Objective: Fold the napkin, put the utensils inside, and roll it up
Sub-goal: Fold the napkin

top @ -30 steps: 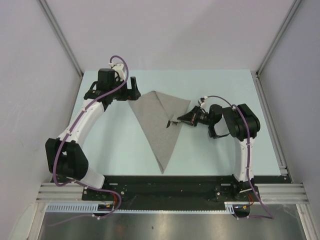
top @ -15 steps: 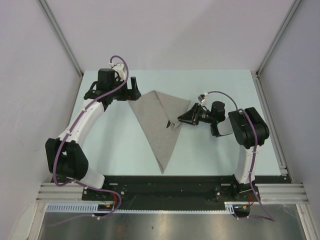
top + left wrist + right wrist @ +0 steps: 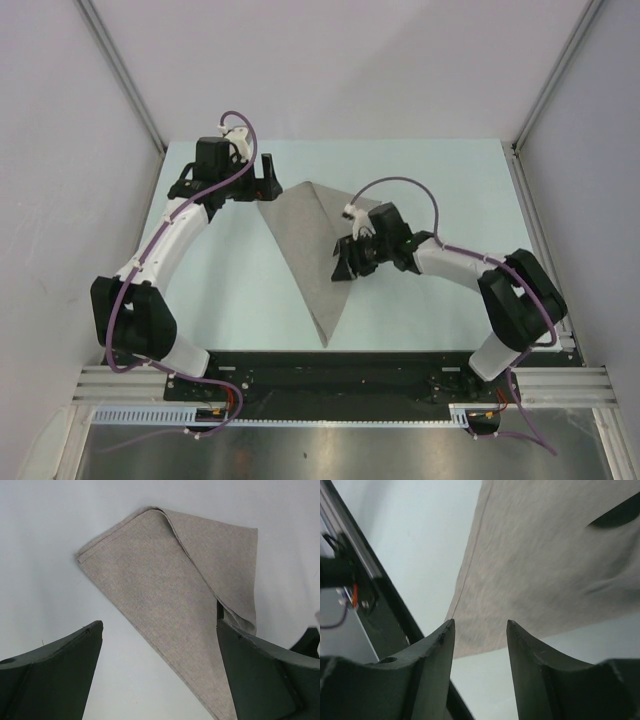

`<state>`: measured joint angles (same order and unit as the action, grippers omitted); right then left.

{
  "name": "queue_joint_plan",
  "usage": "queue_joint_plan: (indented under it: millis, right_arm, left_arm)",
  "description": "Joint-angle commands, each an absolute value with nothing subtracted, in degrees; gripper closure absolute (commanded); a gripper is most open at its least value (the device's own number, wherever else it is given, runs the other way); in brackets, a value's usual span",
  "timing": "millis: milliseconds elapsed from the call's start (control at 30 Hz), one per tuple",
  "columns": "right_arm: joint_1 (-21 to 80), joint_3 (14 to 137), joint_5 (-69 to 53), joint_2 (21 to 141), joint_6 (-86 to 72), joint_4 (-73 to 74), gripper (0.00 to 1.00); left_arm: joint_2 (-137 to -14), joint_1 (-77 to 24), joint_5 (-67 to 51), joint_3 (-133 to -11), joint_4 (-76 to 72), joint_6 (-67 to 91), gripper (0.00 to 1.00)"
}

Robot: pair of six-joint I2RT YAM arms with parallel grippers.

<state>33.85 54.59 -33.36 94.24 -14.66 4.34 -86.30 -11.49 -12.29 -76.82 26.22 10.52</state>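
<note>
Napkin of plain grey-beige soft cloth (image 3: 305, 250) lies folded into a long triangle on the pale blue-green worktop (image 3: 230, 290) in the overhead view, its tip toward the arm bases; the left pincer (image 3: 268, 180) sits just beside its far left corner, the right pincer (image 3: 346, 268) over its right edge. From the left wrist, the pincer (image 3: 159, 625) gapes wide and empty, the napkin (image 3: 165, 580) flat ahead, one layer overlapping another. From the right wrist, the pincer (image 3: 477, 625) hangs above the napkin (image 3: 535, 555), its black fingers (image 3: 435, 655) narrowly parted, gripping nothing.
</note>
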Motion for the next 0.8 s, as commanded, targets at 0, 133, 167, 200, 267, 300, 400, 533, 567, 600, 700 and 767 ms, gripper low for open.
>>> queue_joint_plan:
  millis: [0, 133, 167, 200, 267, 300, 400, 533, 567, 600, 700, 767]
  right_arm:
    - [44.3, 51.4, -20.5, 88.2, -9.9, 16.3, 0.48]
    - [52.4, 51.5, -11.4, 87.8, -16.8, 19.6, 0.47]
    - [53.7, 51.6, -10.1, 88.1, -18.2, 20.8, 0.47]
    - [55.1, 51.9, -8.3, 88.2, -19.7, 21.5, 0.47]
    - [58.0, 52.6, -5.5, 88.4, -23.0, 23.5, 0.47]
    - [58.9, 52.8, -4.5, 88.5, -24.1, 24.0, 0.46]
    - [62.0, 53.2, -2.2, 89.0, -26.3, 24.5, 0.45]
    - [67.0, 54.4, 1.7, 90.4, -26.4, 23.2, 0.44]
    - [68.7, 55.4, 2.3, 90.8, -26.5, 23.1, 0.44]
    - [69.5, 55.7, 3.1, 91.1, -26.6, 22.9, 0.44]
    - [72.0, 57.1, 5.3, 92.1, -26.3, 22.9, 0.42]
    - [73.2, 57.9, 7.8, 92.8, -25.8, 23.7, 0.41]
  left_arm:
    - [-84.3, -11.2, -13.3, -78.0, 24.6, 11.3, 0.0]
    - [-84.4, -11.2, -13.6, -78.0, 24.4, 11.5, 0.0]
    - [-84.3, -11.2, -13.7, -78.0, 24.3, 11.7, 0.0]
    - [-84.2, -11.2, -13.9, -77.9, 24.3, 11.7, 0.0]
    - [-84.1, -11.2, -14.0, -77.7, 24.1, 11.8, 0.0]
    - [-84.1, -11.2, -14.0, -77.7, 24.0, 11.9, 0.0]
    - [-84.0, -11.2, -14.7, -77.7, 23.8, 12.2, 0.0]
    - [-83.9, -11.2, -15.7, -77.3, 23.2, 12.8, 0.0]
    - [-83.9, -11.2, -15.7, -77.3, 23.3, 12.7, 0.0]
    - [-84.0, -11.2, -15.8, -77.3, 23.2, 12.7, 0.0]
    - [-84.0, -11.2, -15.6, -77.3, 23.3, 12.7, 0.0]
    - [-83.8, -11.2, -15.9, -77.3, 23.3, 12.8, 0.0]
